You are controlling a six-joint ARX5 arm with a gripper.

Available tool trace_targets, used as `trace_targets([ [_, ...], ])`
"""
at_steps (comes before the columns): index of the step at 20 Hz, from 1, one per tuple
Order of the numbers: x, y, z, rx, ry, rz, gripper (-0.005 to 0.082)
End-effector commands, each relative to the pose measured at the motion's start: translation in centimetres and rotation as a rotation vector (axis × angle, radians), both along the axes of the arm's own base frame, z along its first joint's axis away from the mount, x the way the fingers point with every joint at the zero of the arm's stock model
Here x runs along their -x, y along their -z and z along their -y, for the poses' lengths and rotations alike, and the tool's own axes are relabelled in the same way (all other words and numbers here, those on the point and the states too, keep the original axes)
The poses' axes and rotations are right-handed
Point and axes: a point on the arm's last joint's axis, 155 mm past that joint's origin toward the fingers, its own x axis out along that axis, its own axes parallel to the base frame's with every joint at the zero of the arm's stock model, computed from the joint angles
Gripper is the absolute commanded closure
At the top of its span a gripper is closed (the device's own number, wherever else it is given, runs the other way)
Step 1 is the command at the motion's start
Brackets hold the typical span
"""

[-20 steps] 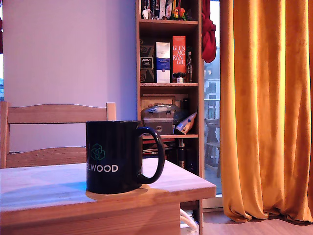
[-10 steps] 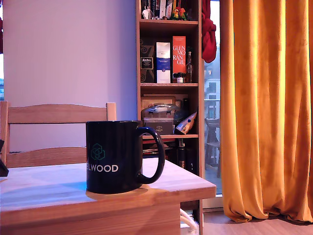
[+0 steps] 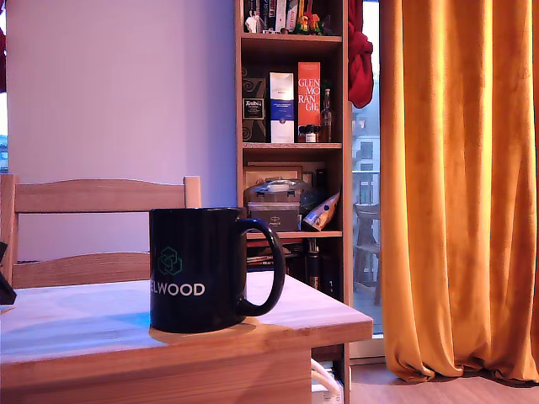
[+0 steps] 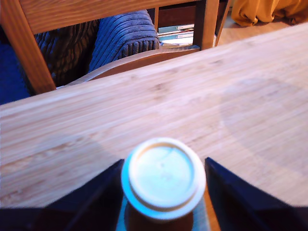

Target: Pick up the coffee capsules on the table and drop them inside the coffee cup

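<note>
Pale cream-green plastic coffee capsule with flared rim sits between the two dark fingers of the gripper, above the light wooden tabletop. Beyond the gripper, past the table's far edge: wooden slatted-back chair. In the exterior view, gripper at the left border; large glossy black mug with loop handle stands on the table well to its right, near the table's right corner.

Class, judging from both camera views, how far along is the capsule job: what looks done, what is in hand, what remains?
Done: nothing can be confirmed; the coffee cup's inside is hidden. In hand: a capsule with a pale top sits between the gripper's dark open jaws, which are just closing on it. Left: carrying it to the cup and dropping it in.
</note>
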Motion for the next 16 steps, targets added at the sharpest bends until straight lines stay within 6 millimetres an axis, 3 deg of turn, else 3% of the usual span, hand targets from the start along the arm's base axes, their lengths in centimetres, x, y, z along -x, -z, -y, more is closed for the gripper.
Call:
trace_targets([
  [1, 0.8, 1.3, -0.1, -0.006, 0.004, -0.041, 0.0533],
  [3, 0.8, 1.3, -0.1, -0.006, 0.004, -0.042, 0.0684],
  [4, 0.8, 1.3, -0.1, -0.006, 0.004, -0.042, 0.0701],
  [12, 0.7, 1.2, 0.1, -0.002, 0.009, -0.038, 0.0701],
  [16, 0.9, -0.1, 2.2, 0.058, 0.106, -0.009, 0.0701],
])
